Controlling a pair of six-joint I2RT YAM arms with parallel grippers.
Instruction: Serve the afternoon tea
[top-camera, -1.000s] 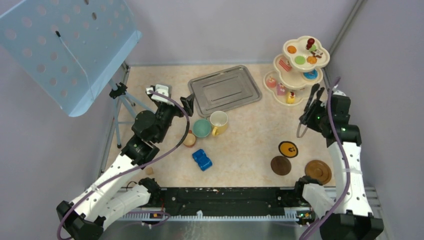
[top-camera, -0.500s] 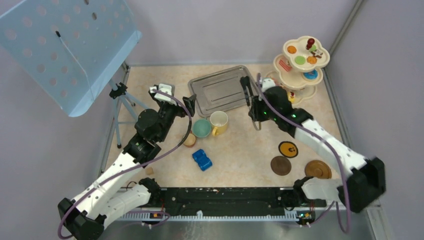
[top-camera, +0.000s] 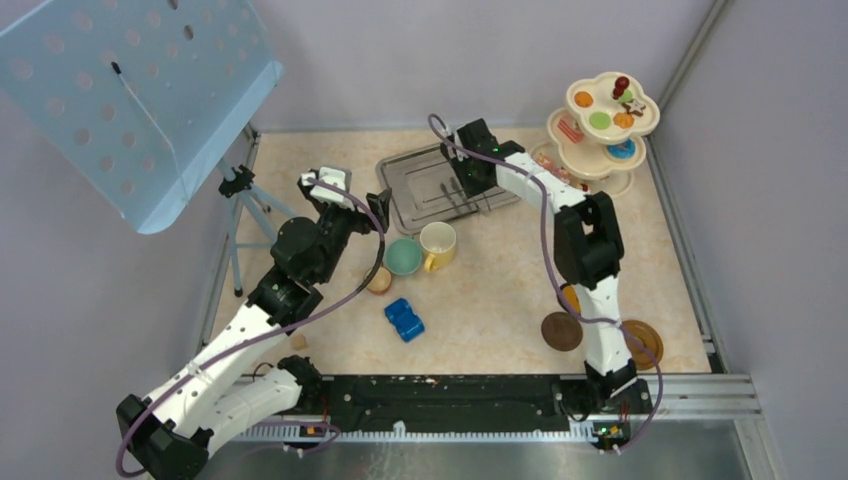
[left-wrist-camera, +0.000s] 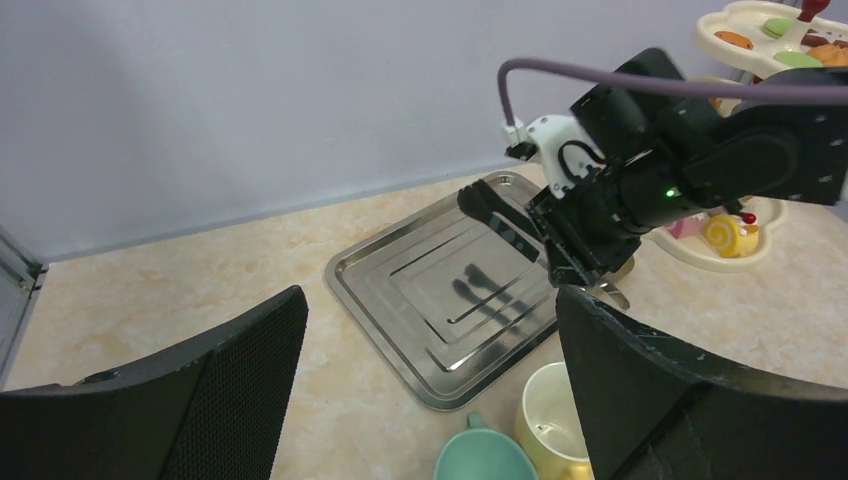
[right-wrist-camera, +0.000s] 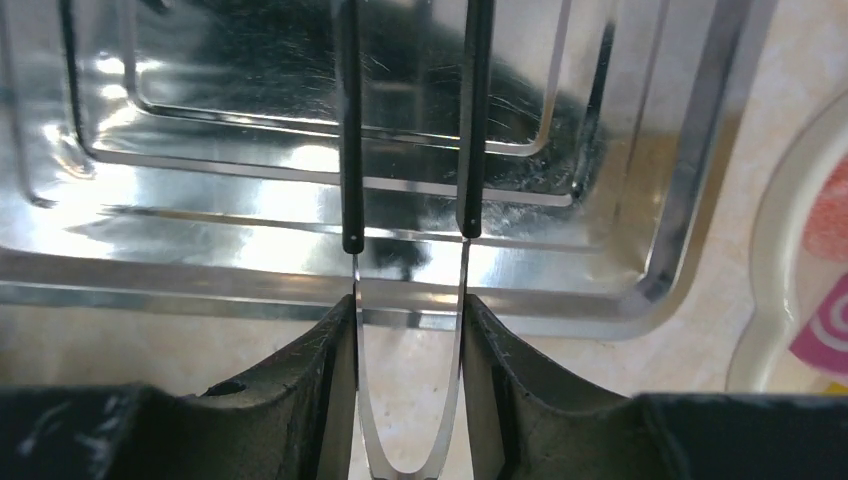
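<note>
Two claws, two different jobs right now. The right claw (right-wrist-camera: 408, 325) is pinching a pair of tongs (right-wrist-camera: 347, 150) by the springy bend, and both black arms stick out ahead of it over the tray (right-wrist-camera: 200, 270). The left claw (left-wrist-camera: 430, 295) is spread wide and gripping nothing, with the cups (top-camera: 403, 256) just below it. The cakes (top-camera: 600, 120) sit on the stand (top-camera: 655, 105), off to the right claw's right, near but nowhere under the tong tips. The coasters (top-camera: 561, 331) are well behind it, back toward its base.

Handling guess: those cakes look tiny and light, probably hard and a bit slick, so they'd likely pop out of the tongs if squeezed off-centre. I'd go across the widest part, low on the sides, with a gentle squeeze. The stand looks tall and tippy too, so no bumping it.

Versus a second ago: the right claw was parked beside the stand, half a second ago it was at the tray's stand-side edge, and now it's swung out over the tray. The left claw has hardly budged. Cups, coasters and cakes are all where they were.
</note>
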